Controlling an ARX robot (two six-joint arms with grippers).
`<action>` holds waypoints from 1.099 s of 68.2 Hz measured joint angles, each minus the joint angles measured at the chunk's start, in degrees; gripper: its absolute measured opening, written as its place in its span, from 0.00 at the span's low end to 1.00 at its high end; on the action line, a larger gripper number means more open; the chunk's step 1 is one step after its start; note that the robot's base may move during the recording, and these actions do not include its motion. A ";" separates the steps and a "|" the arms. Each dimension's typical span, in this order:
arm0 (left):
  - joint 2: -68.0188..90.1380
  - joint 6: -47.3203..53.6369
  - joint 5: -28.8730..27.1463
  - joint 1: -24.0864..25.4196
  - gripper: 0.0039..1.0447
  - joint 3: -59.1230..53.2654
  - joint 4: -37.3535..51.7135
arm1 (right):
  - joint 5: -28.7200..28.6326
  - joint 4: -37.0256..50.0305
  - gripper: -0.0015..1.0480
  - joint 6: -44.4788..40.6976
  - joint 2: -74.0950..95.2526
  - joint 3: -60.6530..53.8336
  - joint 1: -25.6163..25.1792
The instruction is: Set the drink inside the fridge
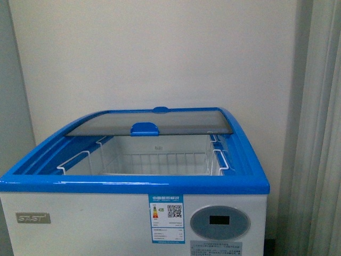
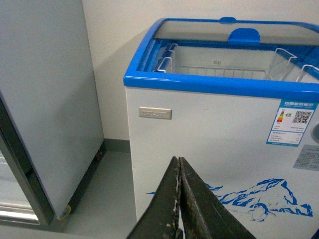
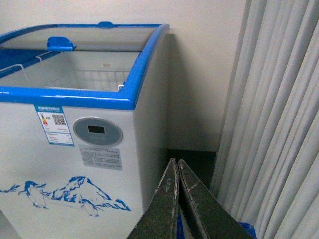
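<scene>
With both tools, left tool [image 2: 179, 199] and right tool [image 3: 178, 199], closed empty before the open fridge [image 1: 133, 184], no drink is visible; locating it comes next.

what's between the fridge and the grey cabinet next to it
Nothing stands there. The left wrist view shows only bare floor and wall between the fridge and the grey cabinet.

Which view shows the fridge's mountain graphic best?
The right wrist view: the graphic shows blue mountains on the fridge front, cut off by the left frame edge. The left wrist view catches part of it, cut by the shut left gripper and the frame edge. The front view stops above it.
</scene>
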 joint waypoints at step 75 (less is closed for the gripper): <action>0.00 0.00 0.00 0.00 0.49 0.00 0.00 | 0.02 1.44 0.49 -0.04 -6.27 -6.88 0.00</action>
